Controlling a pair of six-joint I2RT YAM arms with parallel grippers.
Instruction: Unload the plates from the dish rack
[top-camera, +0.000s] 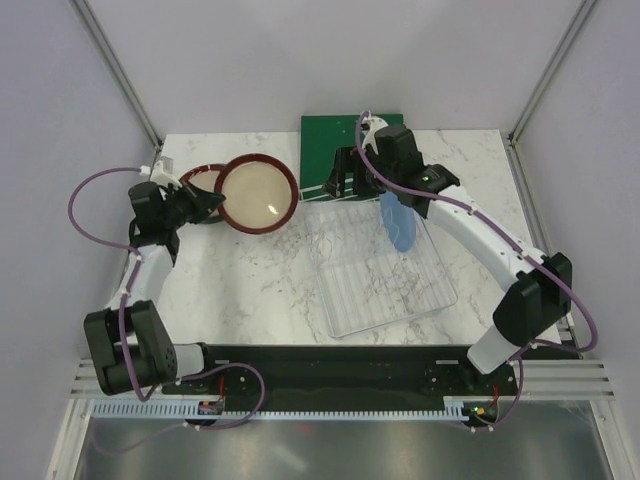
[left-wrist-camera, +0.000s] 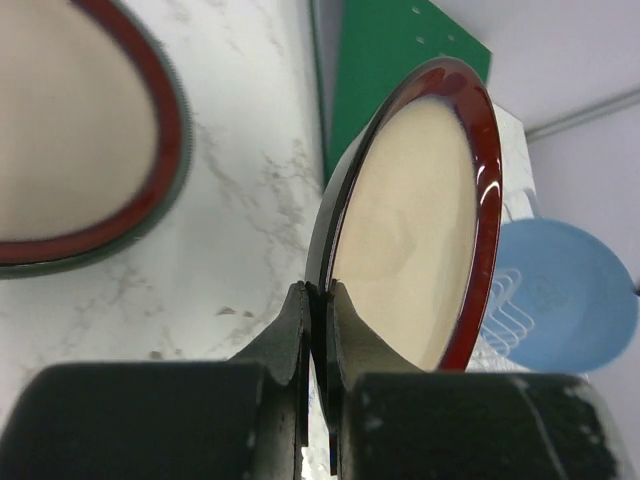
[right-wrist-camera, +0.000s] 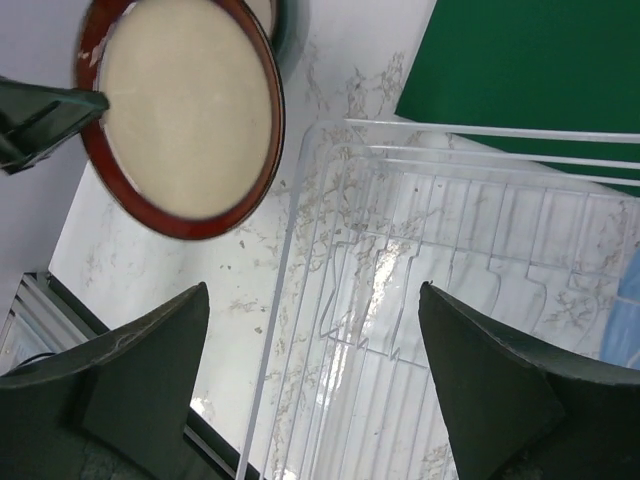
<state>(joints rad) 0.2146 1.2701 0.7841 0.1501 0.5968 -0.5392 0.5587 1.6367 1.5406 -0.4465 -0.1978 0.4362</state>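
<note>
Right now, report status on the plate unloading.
Left gripper shut on red-rimmed plate, left of dish rack. Right gripper open, empty, over the rack. Blue plate upright in rack, nothing blocking it.

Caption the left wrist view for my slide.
Left fingers pinch the rim of a round red-brown plate with cream centre; a light blue round plate stands beyond.

Left fingers tight together, right fingers wide apart

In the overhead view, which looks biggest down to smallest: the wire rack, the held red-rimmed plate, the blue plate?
1. wire rack
2. held red-rimmed plate
3. blue plate, nearly edge-on to the camera, so unsure
</note>
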